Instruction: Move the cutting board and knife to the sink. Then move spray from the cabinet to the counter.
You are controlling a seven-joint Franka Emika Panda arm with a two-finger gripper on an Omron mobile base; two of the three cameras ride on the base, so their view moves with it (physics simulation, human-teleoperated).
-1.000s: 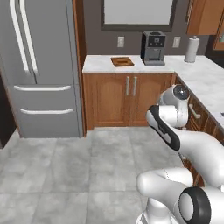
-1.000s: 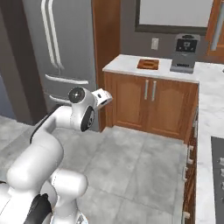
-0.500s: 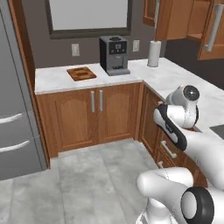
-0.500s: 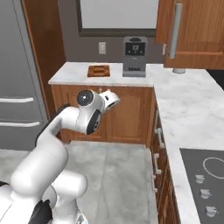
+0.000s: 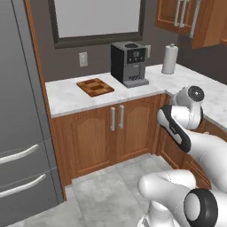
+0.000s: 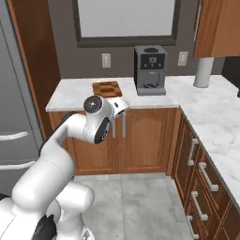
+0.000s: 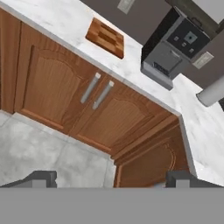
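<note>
On counter point(image 5: 66, 95), cutting board point(image 7: 106, 37), far beyond open hand point(image 7: 113, 178).

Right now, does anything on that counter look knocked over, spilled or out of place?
Nothing stands out. The cutting board lies flat on the counter, slightly angled to the edge, left of the upright coffee machine. The paper-towel roll stands upright. No spills show.

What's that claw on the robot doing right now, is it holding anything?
Gripper: open, its fingers spread wide apart and holding nothing; it hangs in front of the base cabinet doors, short of the cutting board.
</note>
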